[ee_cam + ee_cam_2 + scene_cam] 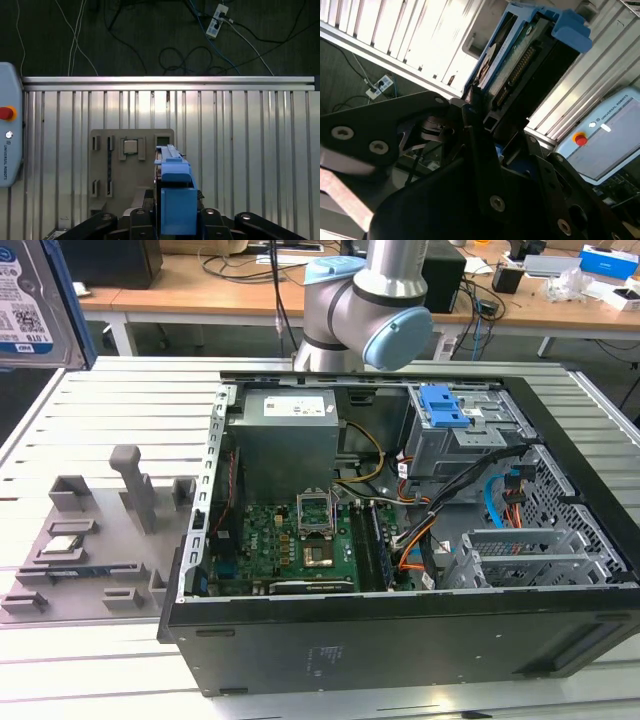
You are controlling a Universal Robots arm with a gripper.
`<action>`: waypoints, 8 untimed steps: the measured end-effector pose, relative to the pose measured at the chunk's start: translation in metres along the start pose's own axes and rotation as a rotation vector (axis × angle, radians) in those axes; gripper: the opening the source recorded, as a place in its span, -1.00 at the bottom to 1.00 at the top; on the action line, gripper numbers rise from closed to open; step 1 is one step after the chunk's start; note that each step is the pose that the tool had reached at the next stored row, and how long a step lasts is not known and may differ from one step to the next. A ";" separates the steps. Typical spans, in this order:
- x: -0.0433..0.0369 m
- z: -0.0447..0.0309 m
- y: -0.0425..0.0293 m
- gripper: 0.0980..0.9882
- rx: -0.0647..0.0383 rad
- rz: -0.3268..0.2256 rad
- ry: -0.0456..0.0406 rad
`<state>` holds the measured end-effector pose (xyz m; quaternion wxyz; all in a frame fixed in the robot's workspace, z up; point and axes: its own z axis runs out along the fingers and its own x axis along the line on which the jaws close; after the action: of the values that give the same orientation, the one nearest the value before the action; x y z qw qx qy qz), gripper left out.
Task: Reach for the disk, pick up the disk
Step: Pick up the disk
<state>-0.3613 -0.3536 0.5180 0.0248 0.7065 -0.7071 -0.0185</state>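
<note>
The disk (28, 300) hangs high at the exterior view's left, close to that camera, well above the table; its silver face with a white-and-blue label and a strip of its blue bracket show. In the first wrist view the disk (175, 197) stands edge-on with its blue bracket frame toward the camera, and my gripper (175, 220) is shut on it, a black finger on each side. In the second wrist view the disk (520, 65) sticks out past the black fingers (472, 112), showing its connector edge and blue frame.
An open computer case (400, 650) lies on the slatted metal table (250, 150), with a grey drive cage and blue latch (445, 405) inside. A grey fixture plate (100, 175) carries a small square chip (131, 147). A pendant with a red button (10, 145) lies at the table's edge.
</note>
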 end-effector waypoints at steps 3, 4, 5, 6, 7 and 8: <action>0.0001 -0.0064 0.0000 -0.40 -0.001 0.000 0.0000; 0.0001 -0.0091 0.0001 -0.40 -0.002 0.000 0.0000; 0.0001 -0.0114 0.0001 -0.40 -0.003 0.000 0.0000; 0.0001 -0.0154 0.0000 -0.40 -0.004 0.000 0.0000; 0.0002 -0.0191 0.0000 -0.40 -0.005 0.000 0.0000; 0.0002 -0.0229 0.0000 -0.40 -0.006 0.000 0.0000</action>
<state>-0.3599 -0.3536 0.5408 0.0269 0.7064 -0.7070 -0.0205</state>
